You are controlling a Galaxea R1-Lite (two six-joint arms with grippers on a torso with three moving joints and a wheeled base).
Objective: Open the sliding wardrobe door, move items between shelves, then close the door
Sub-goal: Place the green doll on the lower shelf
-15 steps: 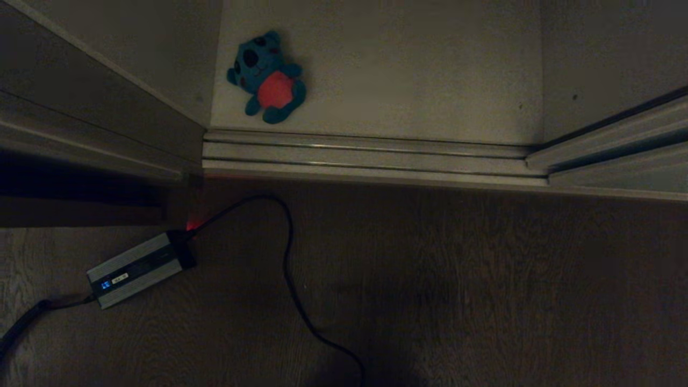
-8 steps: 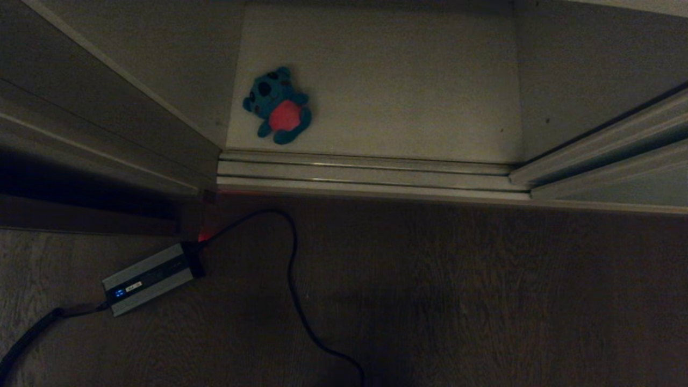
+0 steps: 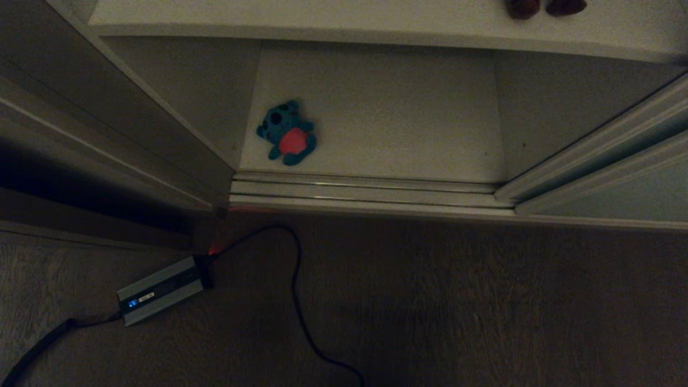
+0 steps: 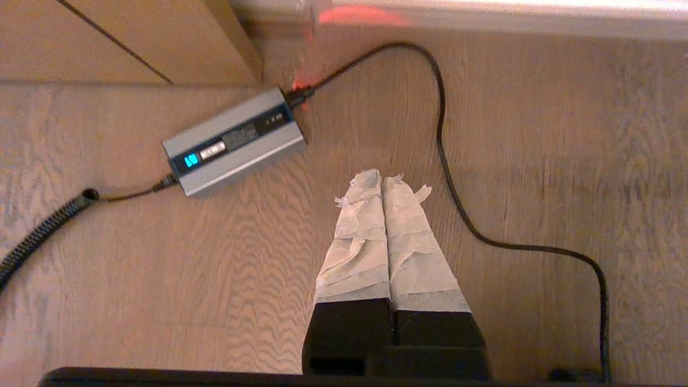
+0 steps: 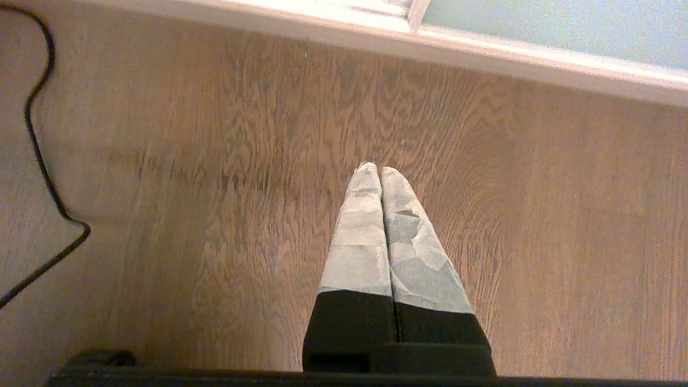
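The wardrobe stands open. A teal monster plush (image 3: pixel 287 133) with a red-pink belly lies on its back on the bottom shelf (image 3: pixel 403 118), near the left wall. On the shelf above (image 3: pixel 322 19), two dark legs (image 3: pixel 524 7) of another toy show at the head view's top edge, with the body cut off. The pale grey-green sliding door (image 3: pixel 623 201) is pushed to the right. My left gripper (image 4: pixel 381 180) and right gripper (image 5: pixel 376 169) both hang shut and empty over the wooden floor, outside the head view.
A ribbed metal floor track (image 3: pixel 365 191) runs along the wardrobe's front. A grey box (image 3: pixel 161 290) with a lit display lies on the floor at the left, and its black cable (image 3: pixel 295 290) loops across the floor. Brown side boards (image 3: pixel 80 134) close off the left.
The head camera has risen: the whole scene has slid down and shrunk, and the upper shelf with the dark legs has come into view. Nothing in the scene has moved.
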